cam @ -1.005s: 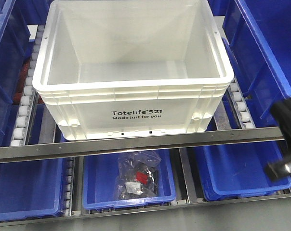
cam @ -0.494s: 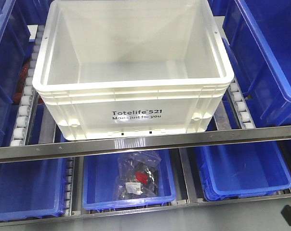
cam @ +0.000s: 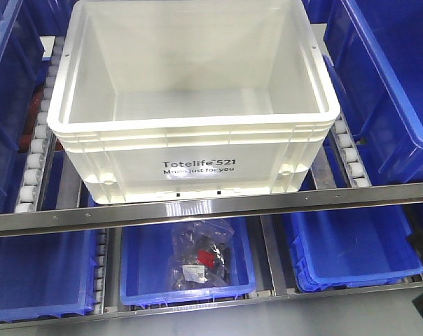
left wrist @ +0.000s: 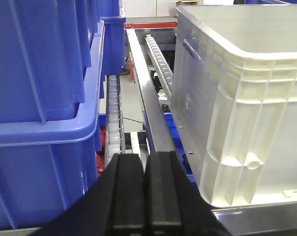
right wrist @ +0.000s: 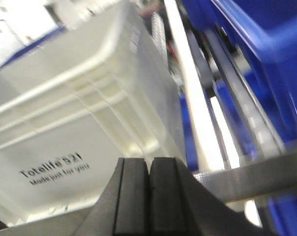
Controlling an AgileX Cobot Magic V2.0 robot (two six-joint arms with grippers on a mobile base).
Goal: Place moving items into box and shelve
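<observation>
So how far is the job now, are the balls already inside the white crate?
Not by these views. The white crate sits on the roller shelf and looks empty; no balls are visible anywhere. Nothing is in hand: the left gripper and right gripper both have jaws closed on nothing. Filling the crate seems still left to do.

Both grippers (left wrist: 144, 194) (right wrist: 149, 196) have matte black, flat-faced fingers

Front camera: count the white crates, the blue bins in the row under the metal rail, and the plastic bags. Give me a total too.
White crate: 1
Blue bins under the rail: 3
Bag, lying in the middle bin: 1
Total: 5
</observation>
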